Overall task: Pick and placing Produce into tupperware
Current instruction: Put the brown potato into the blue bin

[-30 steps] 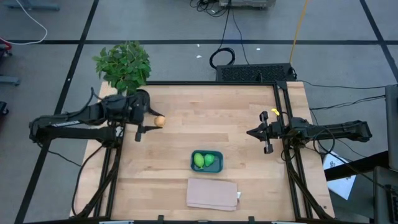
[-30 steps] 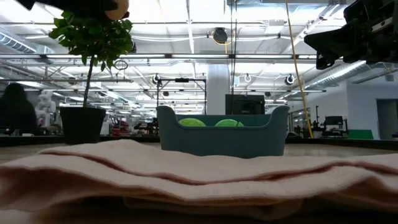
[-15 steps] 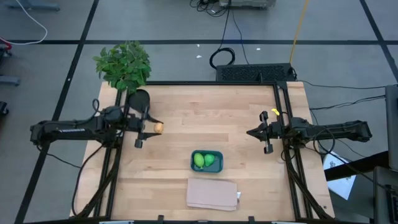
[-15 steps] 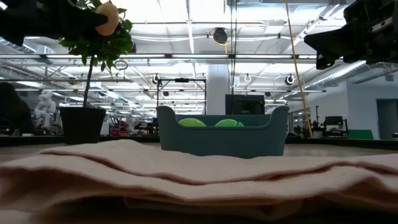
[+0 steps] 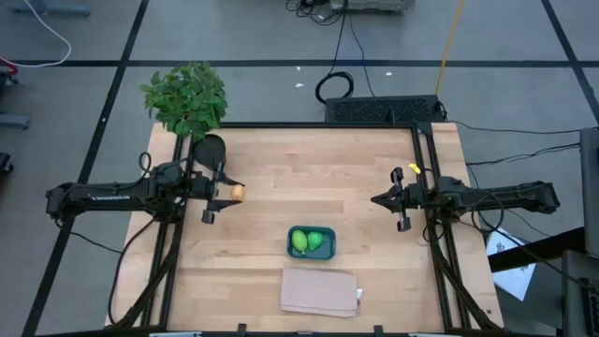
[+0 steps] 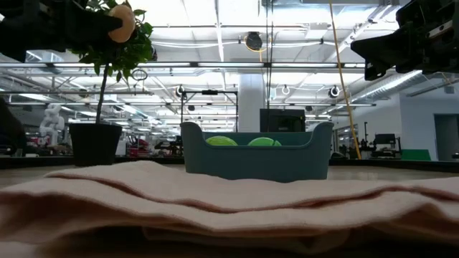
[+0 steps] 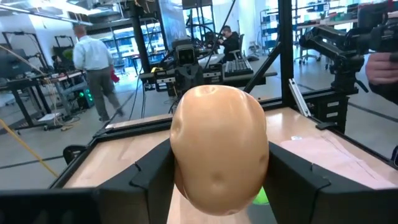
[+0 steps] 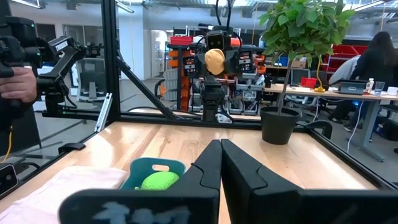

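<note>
- Left gripper (image 5: 230,192) hangs above the table's left half, beside the potted plant (image 5: 187,98); its fingers are clamped on the orange-tan fruit (image 7: 219,149), which is held up off the wood
- up close that fruit is smooth, pale tan and egg-like, with a shallow dimple low on its face; the dark fingers (image 7: 149,180) press on it from both sides; in the low view it shows high at the upper left against the plant's leaves
- teal tupperware (image 5: 326,233) sits on the table (image 5: 309,168) toward the front centre, well apart from the left gripper; it has low walls and rounded corners
- two bright green limes (image 5: 299,241) lie side by side inside it, their tops just above the rim in the low view (image 6: 221,141)
- folded beige cloth (image 5: 320,291) lies just in front of the container
- right gripper (image 5: 401,199) waits over the table's right side; its fingers are closed together with nothing between them
</note>
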Robot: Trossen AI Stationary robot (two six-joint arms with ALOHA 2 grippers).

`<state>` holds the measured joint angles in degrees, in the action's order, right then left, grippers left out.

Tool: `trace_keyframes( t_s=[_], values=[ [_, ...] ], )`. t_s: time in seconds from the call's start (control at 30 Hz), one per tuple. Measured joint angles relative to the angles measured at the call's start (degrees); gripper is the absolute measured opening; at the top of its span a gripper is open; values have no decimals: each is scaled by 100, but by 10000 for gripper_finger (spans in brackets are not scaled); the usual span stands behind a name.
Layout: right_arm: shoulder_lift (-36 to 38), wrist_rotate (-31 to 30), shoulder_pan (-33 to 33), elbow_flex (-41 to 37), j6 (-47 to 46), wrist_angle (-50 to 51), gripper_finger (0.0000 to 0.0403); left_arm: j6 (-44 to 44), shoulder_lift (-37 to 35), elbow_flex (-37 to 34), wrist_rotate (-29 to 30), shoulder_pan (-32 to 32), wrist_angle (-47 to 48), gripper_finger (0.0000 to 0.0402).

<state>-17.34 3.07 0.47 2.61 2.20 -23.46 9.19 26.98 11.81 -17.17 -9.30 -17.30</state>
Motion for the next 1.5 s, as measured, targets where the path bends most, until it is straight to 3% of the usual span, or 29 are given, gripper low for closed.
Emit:
trace_keyframes(
  t_s=[0.7, 1.07, 1.5],
  values=[
    [0, 0, 0, 0, 9, -14, 0, -248, 116, 0, -146, 8, -92, 209],
    [2, -2, 0, 0, 8, -62, 0, -376, 1051, 8, -186, 421, -1099, 209],
    [2, -2, 0, 0, 2, -64, 0, -307, 2402, 779, 13, 976, -1133, 209]
  ],
)
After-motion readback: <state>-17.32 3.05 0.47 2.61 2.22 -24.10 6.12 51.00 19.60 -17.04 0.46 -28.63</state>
